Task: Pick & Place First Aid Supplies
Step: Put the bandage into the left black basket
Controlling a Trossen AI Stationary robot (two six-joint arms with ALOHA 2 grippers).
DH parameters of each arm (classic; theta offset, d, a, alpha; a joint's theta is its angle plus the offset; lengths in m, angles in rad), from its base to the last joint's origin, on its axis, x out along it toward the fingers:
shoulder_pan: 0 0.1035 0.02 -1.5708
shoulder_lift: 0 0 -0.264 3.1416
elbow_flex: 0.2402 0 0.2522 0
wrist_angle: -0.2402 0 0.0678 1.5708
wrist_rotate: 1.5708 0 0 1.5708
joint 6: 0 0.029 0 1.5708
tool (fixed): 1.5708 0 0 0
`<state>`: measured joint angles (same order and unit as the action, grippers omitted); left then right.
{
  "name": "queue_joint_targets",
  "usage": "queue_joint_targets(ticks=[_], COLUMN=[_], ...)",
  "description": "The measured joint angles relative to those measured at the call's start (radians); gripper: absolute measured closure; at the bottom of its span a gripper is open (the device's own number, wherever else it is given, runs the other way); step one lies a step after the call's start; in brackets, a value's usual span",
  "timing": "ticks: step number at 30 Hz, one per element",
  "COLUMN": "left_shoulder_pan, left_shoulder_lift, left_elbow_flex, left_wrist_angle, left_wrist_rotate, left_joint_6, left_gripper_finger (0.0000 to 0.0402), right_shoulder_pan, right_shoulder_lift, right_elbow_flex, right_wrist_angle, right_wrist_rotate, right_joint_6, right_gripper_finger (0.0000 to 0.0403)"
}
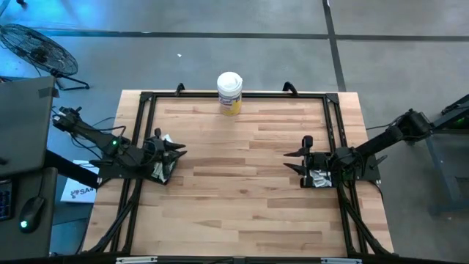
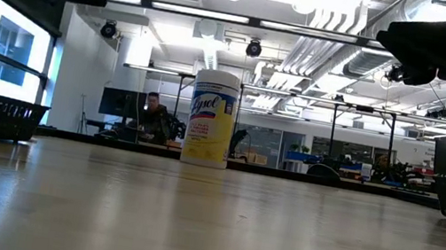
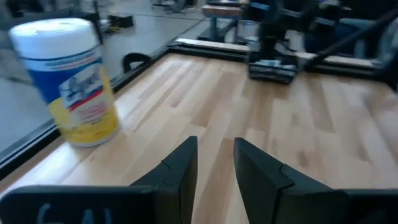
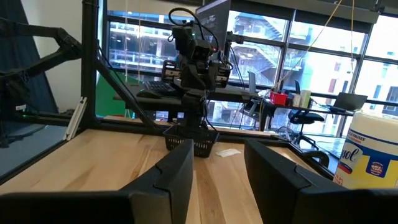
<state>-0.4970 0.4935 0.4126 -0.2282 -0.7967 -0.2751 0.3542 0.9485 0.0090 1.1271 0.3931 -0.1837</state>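
My left gripper (image 1: 182, 152) (image 3: 216, 142) hovers open above the table's left part, pointing toward the right. My right gripper (image 1: 287, 161) (image 4: 217, 148) hovers open over the right part, pointing left. A small dark basket (image 1: 163, 170) (image 4: 193, 144) sits under the left arm, and pale packets show in it. A second dark basket (image 1: 316, 178) (image 3: 272, 70) with pale packets sits under the right arm. One small white packet (image 4: 228, 152) (image 1: 166, 138) lies flat on the wood just beyond the left basket. I cannot make out the packets' kinds.
A white-lidded canister with a yellow label (image 1: 229, 93) (image 2: 210, 119) (image 3: 74, 87) stands upright at the middle of the far edge. A black frame (image 1: 143, 103) runs along the table's far, left and right edges. Bare wood lies between the two grippers. A person (image 2: 153, 114) is in the room far behind.
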Motion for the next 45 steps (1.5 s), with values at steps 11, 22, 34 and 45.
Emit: queue_joint_targets(ticks=[11, 22, 34, 45], left_shoulder_pan=[0.189, 0.570, 0.791, 0.951], left_shoulder_lift=[0.097, 0.251, 0.591, 0.754], left_elbow_flex=[0.097, 0.198, 0.344, 0.346], left_wrist_angle=[-0.179, -0.425, -0.816, -0.822], left_wrist_rotate=[0.021, 0.270, 0.558, 0.693], left_joint_6=[-0.237, -0.449, -0.657, -0.500], left_gripper_finger=[0.0300, 0.0300, 0.0300, 0.0300], right_shoulder_pan=[0.000, 0.000, 0.000, -0.001], right_shoulder_lift=[0.000, 0.000, 0.000, 0.000], right_elbow_flex=[0.000, 0.000, 0.000, 0.000], right_wrist_angle=[0.000, 0.000, -0.020, -0.056], right_wrist_rotate=[0.000, 0.000, 0.027, 0.038], right_joint_6=[0.000, 0.000, -0.016, -0.084], right_gripper_finger=[0.0265, 0.0265, 0.0265, 0.0265])
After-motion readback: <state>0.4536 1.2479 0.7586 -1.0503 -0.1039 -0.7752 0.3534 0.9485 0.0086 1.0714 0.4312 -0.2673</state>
